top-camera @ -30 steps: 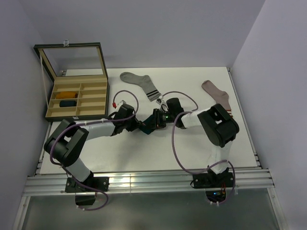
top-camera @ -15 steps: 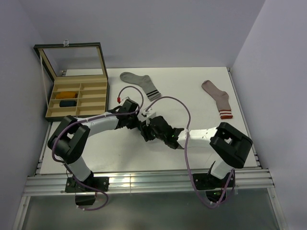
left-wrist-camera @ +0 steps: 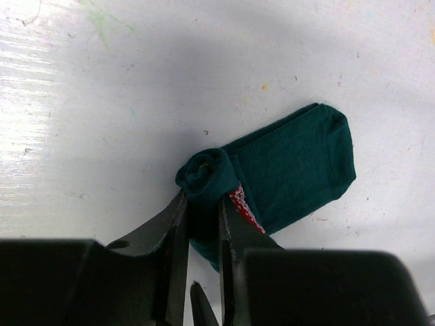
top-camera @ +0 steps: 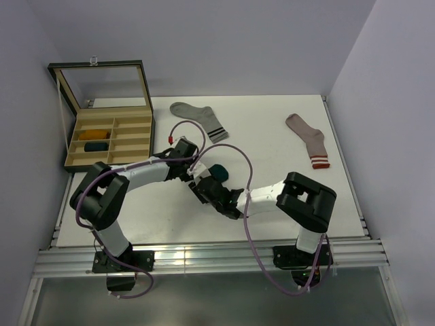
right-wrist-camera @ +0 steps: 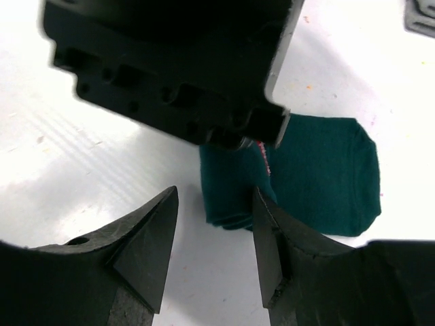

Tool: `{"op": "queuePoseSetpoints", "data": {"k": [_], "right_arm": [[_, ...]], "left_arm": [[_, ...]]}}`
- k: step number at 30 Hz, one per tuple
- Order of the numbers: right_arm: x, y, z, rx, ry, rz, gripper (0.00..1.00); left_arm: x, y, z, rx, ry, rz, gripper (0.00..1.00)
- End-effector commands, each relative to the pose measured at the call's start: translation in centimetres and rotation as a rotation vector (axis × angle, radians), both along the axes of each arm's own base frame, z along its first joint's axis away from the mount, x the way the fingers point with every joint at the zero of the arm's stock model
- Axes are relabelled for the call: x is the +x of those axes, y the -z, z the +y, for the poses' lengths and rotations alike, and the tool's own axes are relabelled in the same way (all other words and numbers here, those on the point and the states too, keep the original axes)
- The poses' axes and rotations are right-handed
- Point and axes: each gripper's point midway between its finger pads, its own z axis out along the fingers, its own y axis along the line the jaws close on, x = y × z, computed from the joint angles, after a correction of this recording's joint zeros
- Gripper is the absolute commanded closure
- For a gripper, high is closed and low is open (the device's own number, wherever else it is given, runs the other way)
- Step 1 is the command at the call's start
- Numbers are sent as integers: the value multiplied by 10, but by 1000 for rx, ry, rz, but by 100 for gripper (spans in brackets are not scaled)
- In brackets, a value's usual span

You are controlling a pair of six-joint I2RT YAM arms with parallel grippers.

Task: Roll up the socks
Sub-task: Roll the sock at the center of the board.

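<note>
A robot lab test cell: a white table (top-camera: 265,125) boxed in by plain lilac walls (top-camera: 238,41), the cabled left arm (top-camera: 136,178) and right arm (top-camera: 268,197) bolted to a metal rail (top-camera: 217,258) at 6 o'clock, a wooden compartment box (top-camera: 132,129) at 10 o'clock

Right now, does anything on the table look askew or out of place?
Only the dark teal fabric sock: half rolled, its rolled end pinched in the left gripper, the rest lying flat. Nothing looks spilled or damaged.

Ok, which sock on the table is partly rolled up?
The dark teal sock at mid-table: one end is coiled into a roll, pinched by the left gripper. The grey striped sock and the pinkish-beige sock lie flat, unrolled.
</note>
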Motion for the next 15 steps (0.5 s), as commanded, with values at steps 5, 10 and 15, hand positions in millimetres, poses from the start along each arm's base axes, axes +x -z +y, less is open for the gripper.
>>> {"op": "queuePoseSetpoints", "data": {"k": [5, 10, 15], "right_arm": [[7, 25, -19, -104, 112, 40, 55], [3, 40, -34, -87, 138, 168, 79], [-4, 45, -35, -39, 104, 256, 100]], "left_arm": [[-8, 8, 4, 50, 44, 37, 86], [-5, 1, 3, 42, 45, 17, 80], [0, -8, 2, 11, 16, -7, 63]]}}
